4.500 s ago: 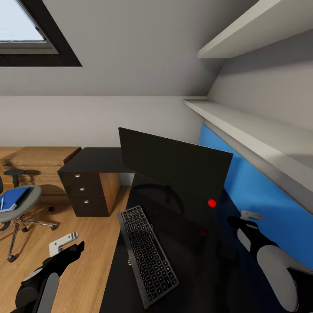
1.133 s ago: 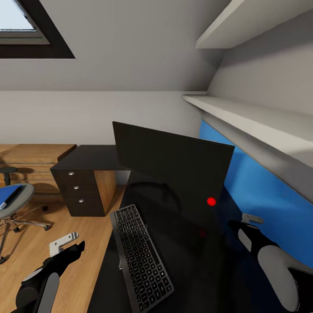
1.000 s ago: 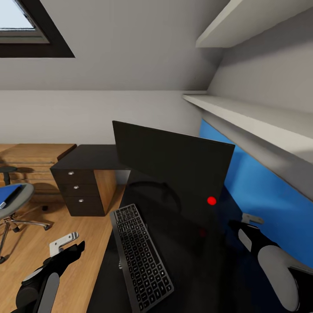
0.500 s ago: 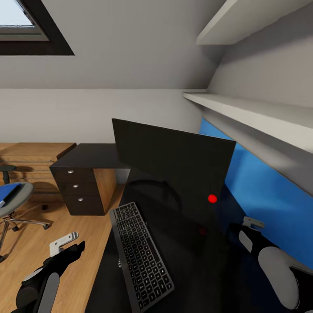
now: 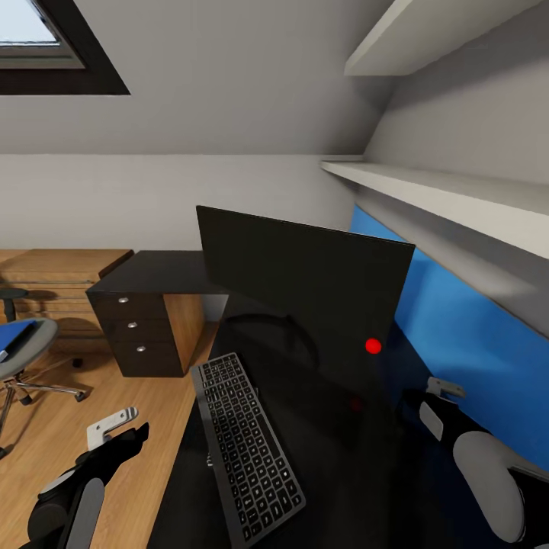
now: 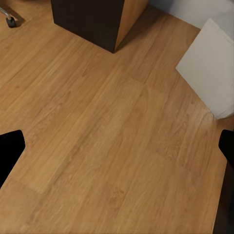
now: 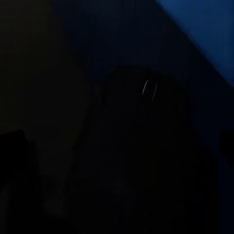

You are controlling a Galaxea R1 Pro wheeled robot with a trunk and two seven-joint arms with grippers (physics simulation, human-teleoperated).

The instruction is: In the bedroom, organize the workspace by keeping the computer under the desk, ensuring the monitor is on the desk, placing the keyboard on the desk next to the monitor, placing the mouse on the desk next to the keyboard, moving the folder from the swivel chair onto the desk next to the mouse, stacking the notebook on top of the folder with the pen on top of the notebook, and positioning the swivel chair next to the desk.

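The black monitor [image 5: 305,278] stands on the glossy black desk [image 5: 335,465], with the slim keyboard [image 5: 244,446] lying in front of it at its left. At the far left the swivel chair [image 5: 30,347] carries the blue folder [image 5: 14,335]; I cannot make out a notebook or pen. My left gripper [image 5: 122,431] hangs open over the wooden floor beside the desk, fingertips [image 6: 9,148] far apart. My right gripper [image 5: 438,393] is open above the desk's right part. Below it lies a dark rounded shape [image 7: 141,146], apparently the mouse. A pale grey box [image 6: 209,68], perhaps the computer, stands on the floor.
The dark drawer unit [image 5: 145,335] with silver knobs holds up the desk's far wing. Low wooden drawers stand against the back wall, at the left. A blue wall panel [image 5: 473,351] and white shelves [image 5: 442,198] close in the desk's right side. Wooden floor [image 6: 97,146] lies open at the left.
The whole picture has shifted slightly, so the camera has moved; the chair now sits nearer the left edge. Both grippers and the desk's things keep their places.
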